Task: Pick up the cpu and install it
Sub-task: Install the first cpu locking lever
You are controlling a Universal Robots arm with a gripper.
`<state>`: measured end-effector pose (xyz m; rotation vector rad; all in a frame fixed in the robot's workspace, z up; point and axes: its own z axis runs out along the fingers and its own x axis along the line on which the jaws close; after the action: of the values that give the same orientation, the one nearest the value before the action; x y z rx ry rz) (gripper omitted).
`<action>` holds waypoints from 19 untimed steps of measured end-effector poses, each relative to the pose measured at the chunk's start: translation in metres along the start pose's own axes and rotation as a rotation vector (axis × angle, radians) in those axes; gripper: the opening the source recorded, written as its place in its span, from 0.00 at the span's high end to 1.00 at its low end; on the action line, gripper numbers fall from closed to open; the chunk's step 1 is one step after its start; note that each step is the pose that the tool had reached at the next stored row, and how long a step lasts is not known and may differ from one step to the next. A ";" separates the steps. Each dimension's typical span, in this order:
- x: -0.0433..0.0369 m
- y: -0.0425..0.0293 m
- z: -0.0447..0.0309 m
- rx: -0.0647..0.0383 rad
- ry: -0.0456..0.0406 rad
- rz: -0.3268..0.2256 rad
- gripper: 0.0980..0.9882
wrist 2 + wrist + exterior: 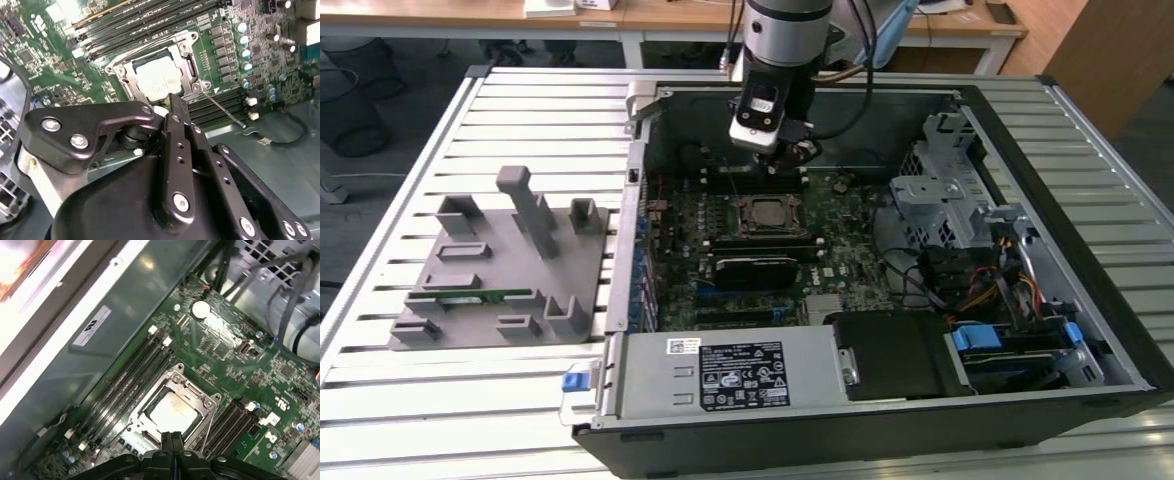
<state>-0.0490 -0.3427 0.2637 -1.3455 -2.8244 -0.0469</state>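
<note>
The cpu (761,212) lies flat in its socket in the middle of the motherboard, silvery top up, with the metal socket frame (187,60) around it. The cpu shows in both wrist views (159,80) (172,412). My gripper (787,156) hangs inside the open computer case, above the board and just past the socket's far side in the exterior view. Its black fingers (167,441) are pressed together with nothing between them, and the gripper (176,104) stands clear of the chip.
Case walls (640,200) ring the motherboard. Memory slots (125,385) flank the socket, and a thin socket lever (225,111) sticks out. A black block (754,268) sits nearer than the socket. A grey fixture (507,260) holding a green stick lies on the exterior view's left.
</note>
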 end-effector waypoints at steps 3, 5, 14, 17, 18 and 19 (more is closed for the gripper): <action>0.0000 0.0000 0.0000 0.001 0.0008 -0.039 0.99; 0.0000 0.0000 0.0000 0.002 0.0014 -0.065 0.99; 0.0000 0.0000 0.0000 0.004 0.0036 -0.167 0.99; 0.0000 0.0000 0.0000 0.005 0.0043 -0.198 0.99; 0.0000 0.0000 0.0000 0.005 0.0045 -0.208 0.99; 0.0000 0.0000 0.0000 0.005 0.0047 -0.218 0.99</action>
<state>-0.0490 -0.3427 0.2637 -1.0286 -2.9512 -0.0444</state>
